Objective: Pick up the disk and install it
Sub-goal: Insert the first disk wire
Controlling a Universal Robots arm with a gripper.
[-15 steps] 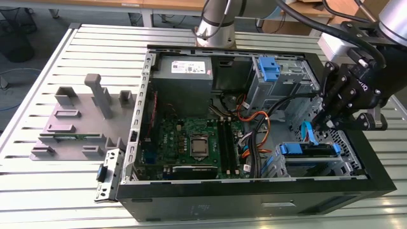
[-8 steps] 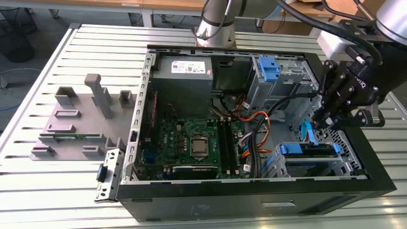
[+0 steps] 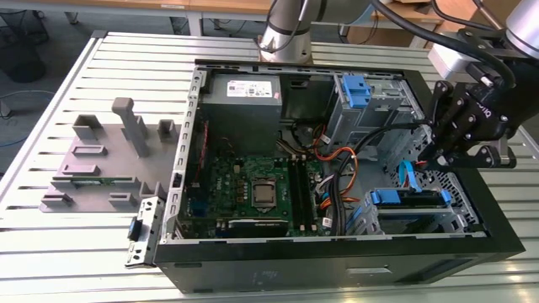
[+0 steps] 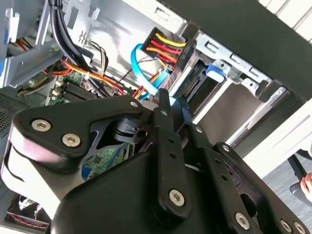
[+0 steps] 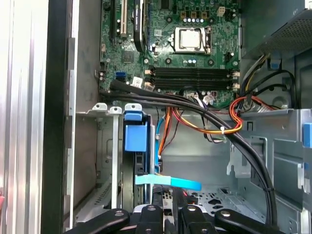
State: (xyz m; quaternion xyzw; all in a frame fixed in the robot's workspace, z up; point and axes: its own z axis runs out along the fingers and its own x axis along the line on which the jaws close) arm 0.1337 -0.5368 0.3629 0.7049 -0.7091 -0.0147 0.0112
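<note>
The disk (image 3: 411, 199) sits in the drive cage at the case's front corner on the exterior view's right, its blue rail (image 3: 408, 195) facing up. In the first wrist view the disk (image 5: 138, 171) stands edge-on in the bay under its blue rail tab (image 5: 135, 137). My gripper (image 3: 431, 161) hangs just above and behind that bay, apart from the disk. Its black fingers (image 5: 152, 214) are close together, slightly open, with nothing seen between them. A light blue data cable (image 5: 168, 182) lies right in front of the fingertips. In the second wrist view the gripper (image 4: 171, 103) points toward the bay (image 4: 197, 80).
The open black computer case (image 3: 337, 252) holds a motherboard (image 3: 252, 183), a grey power-supply box (image 3: 244, 95), an upper drive cage (image 3: 370, 101) and bundles of black, orange and red cables (image 3: 345, 167). A grey plastic stand (image 3: 110, 158) with upright posts lies on the exterior view's left.
</note>
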